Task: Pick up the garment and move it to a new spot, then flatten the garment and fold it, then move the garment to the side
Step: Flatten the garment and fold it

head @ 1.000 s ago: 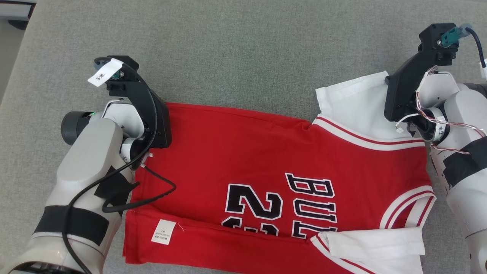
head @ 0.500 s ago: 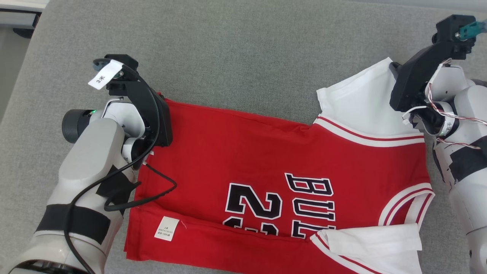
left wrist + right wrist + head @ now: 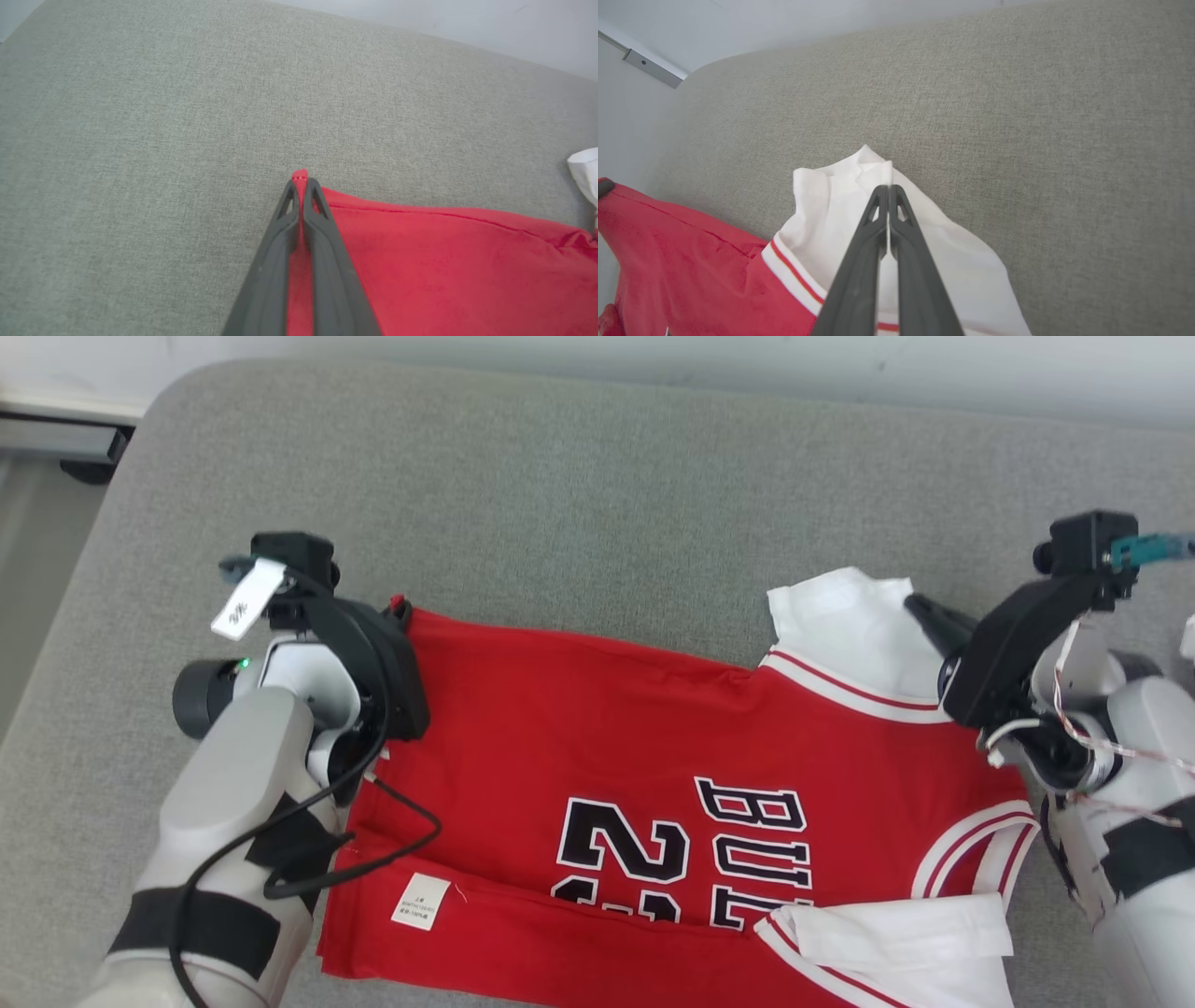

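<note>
The garment (image 3: 607, 728) is a red jersey with white sleeves and black-and-white lettering, lying spread on the grey cushion (image 3: 579, 485). My left gripper (image 3: 400, 609) is shut on its far left hem corner. In the left wrist view the red corner (image 3: 300, 175) pokes out past the tips of that gripper (image 3: 301, 184). My right gripper (image 3: 913, 605) is shut on the far white sleeve (image 3: 840, 616). The right wrist view shows the sleeve (image 3: 822, 205) bunched up around the tips of that gripper (image 3: 888, 189). Another white sleeve (image 3: 896, 933) lies folded over the near right part.
The cushion's far edge meets a pale wall (image 3: 653, 355), and its rounded left corner (image 3: 159, 411) drops to the floor. A black cable (image 3: 401, 831) from my left arm trails over the jersey's left part, near a white label (image 3: 420, 902).
The head camera has tilted up, so the far edge now shows. My right gripper has drawn the white sleeve inward and bunched it. My left gripper keeps its hold on the hem corner.
</note>
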Tool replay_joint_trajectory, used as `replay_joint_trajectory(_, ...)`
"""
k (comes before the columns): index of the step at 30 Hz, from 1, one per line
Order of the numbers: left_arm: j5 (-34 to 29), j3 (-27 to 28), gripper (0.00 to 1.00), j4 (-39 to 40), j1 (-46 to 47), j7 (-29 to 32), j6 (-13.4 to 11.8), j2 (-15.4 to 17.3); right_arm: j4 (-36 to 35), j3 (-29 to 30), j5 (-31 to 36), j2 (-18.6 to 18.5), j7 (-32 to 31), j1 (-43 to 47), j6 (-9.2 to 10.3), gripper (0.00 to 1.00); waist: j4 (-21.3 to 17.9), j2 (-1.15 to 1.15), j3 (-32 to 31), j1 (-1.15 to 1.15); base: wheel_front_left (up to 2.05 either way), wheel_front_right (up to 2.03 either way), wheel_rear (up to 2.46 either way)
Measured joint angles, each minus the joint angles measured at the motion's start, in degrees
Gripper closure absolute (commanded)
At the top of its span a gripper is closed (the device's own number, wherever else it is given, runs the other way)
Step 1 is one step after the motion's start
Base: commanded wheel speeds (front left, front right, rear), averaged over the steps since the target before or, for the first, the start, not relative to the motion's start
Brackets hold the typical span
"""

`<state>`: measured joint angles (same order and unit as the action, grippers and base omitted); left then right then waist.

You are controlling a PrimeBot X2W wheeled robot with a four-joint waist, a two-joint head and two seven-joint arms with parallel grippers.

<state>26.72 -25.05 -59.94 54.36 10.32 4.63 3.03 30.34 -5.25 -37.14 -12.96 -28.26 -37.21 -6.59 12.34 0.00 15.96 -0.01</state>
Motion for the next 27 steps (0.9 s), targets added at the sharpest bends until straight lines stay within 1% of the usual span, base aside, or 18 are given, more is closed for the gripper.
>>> replay_joint_trajectory(3,0.5,0.5,1.00,0.2,-1.8,-1.9,0.1,0.0,-3.6,-0.3,-2.7,-0.2,-0.8,3.7,-0.49,1.00,-0.3,0.00,-1.5,0.00,0.00,0.00,0.00)
replay_joint_trajectory(7,0.6,0.8,1.00,0.2,-4.0,-3.7,0.5,0.6,-8.7,-1.0,-6.2,-1.3,-2.9,9.3,-0.49,1.00,-0.8,0.00,-3.5,0.00,0.00,0.00,0.00)
replay_joint_trajectory(13,1.5,1.1,1.00,0.0,-7.7,-6.0,1.0,1.4,-17.6,-2.7,-10.9,-5.4,-6.5,17.9,-0.49,1.00,-1.8,-0.01,-6.5,0.00,0.00,0.00,0.00)
replay_joint_trajectory(16,2.4,1.3,1.00,0.0,-9.3,-7.2,1.0,2.2,-21.8,-2.7,-13.3,-6.2,-7.5,21.2,-0.49,1.00,-2.4,-0.01,-7.7,-0.01,0.00,0.00,0.00)
replay_joint_trajectory(19,2.6,1.5,1.00,0.0,-10.2,-7.7,1.5,2.5,-24.2,-2.1,-14.5,-6.8,-7.9,23.4,-0.49,1.00,-2.9,-0.01,-8.3,-0.01,0.00,0.00,0.00)
replay_joint_trajectory(22,2.9,1.7,1.00,0.5,-11.2,-9.5,1.5,2.5,-26.8,-0.2,-16.0,-7.7,-8.1,26.2,-0.49,1.00,-3.7,-0.01,-9.2,-0.01,0.00,0.00,0.00)
replay_joint_trajectory(24,3.0,1.5,1.00,1.4,-11.7,-10.5,2.0,2.5,-28.4,0.9,-16.6,-8.3,-8.5,27.7,-0.49,1.00,-4.1,-0.01,-9.7,-0.01,0.00,0.00,0.00)
replay_joint_trajectory(27,3.1,1.1,1.00,2.0,-12.7,-11.8,2.4,2.9,-30.9,1.1,-18.1,-8.6,-9.7,30.2,-0.49,1.00,-4.6,-0.01,-10.3,0.00,0.00,0.00,0.00)
